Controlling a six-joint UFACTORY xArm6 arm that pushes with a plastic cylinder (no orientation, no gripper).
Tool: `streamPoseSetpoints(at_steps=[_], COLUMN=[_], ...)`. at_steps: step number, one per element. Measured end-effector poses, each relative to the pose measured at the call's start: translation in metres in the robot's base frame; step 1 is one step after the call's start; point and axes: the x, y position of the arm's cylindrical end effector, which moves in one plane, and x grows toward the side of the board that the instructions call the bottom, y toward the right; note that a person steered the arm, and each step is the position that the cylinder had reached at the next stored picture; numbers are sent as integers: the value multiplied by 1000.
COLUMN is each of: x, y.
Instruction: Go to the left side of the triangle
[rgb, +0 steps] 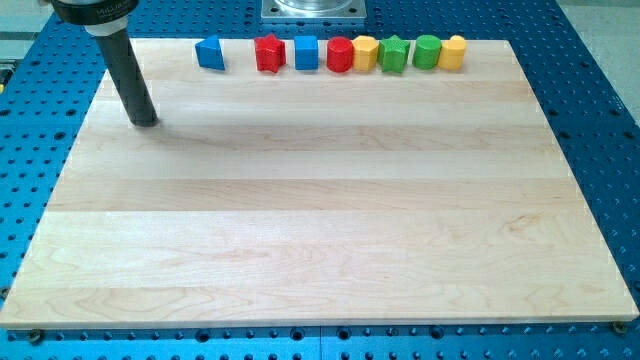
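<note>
A blue triangle block (209, 52) sits near the top edge of the wooden board (320, 230), at the view's upper left. My tip (146, 122) rests on the board below and to the left of the triangle, well apart from it. The dark rod rises from the tip toward the view's top left.
A row of blocks lies along the top edge, right of the triangle: a red star (269, 53), a blue cube (306, 52), a red block (340, 54), a yellow block (366, 52), a green star (394, 53), a green block (427, 51), a yellow block (453, 52).
</note>
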Motion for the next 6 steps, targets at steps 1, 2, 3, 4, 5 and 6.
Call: streamPoseSetpoints(at_steps=[1, 2, 3, 4, 5, 6], x=[0, 1, 1, 1, -19, -59], y=[0, 3, 3, 3, 7, -11])
